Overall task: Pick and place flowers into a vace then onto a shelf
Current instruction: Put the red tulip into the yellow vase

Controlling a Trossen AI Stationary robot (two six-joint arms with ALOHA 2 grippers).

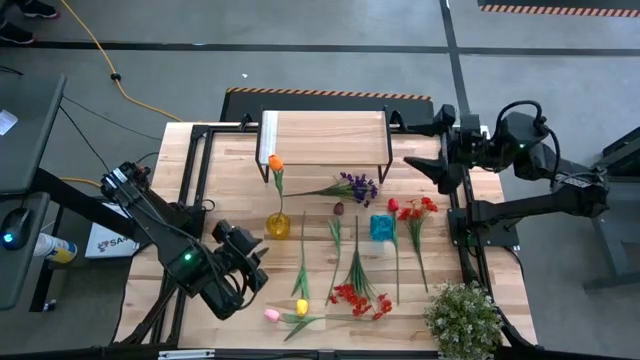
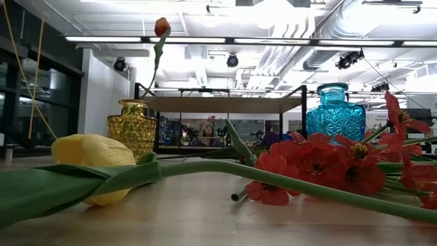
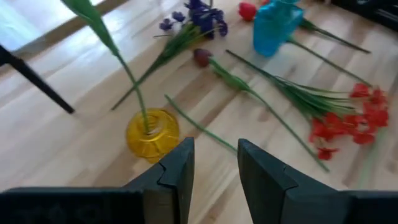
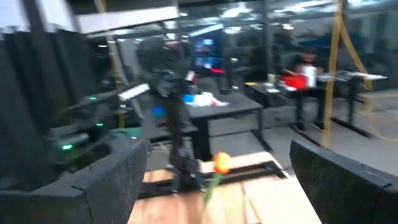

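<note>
The butcher-block table (image 1: 230, 180) carries everything, and at its far edge stands the shelf (image 1: 325, 137), its light plank top bare. The left arm reaches in from the table's left side, bent low over the near-left part of the top, and the left gripper (image 1: 262, 262) points toward the middle of the table, hanging above the wood just near of the yellow vase (image 1: 277, 226); its two dark fingers (image 3: 180, 171) stand a narrow gap apart with nothing between them. The right arm is folded back at the far-right corner, its right gripper (image 1: 428, 168) lifted off the table beside the shelf's right end, jaws spread wide and empty. A bushy potted plant (image 1: 463, 318) sits at the near-right corner. The yellow vase holds one orange tulip (image 1: 275, 163), its stem leaning toward the shelf. A blue vase (image 1: 382, 227) stands empty to the right of centre. The remaining flowers lie flat on the table: a purple spray (image 1: 358, 186) near the shelf, red blooms (image 1: 415, 208) right of the blue vase, a red small-blossom spray (image 1: 360, 298) toward the near edge, and pink (image 1: 271, 314) and yellow tulips (image 1: 301, 307) nearest the front.
</note>
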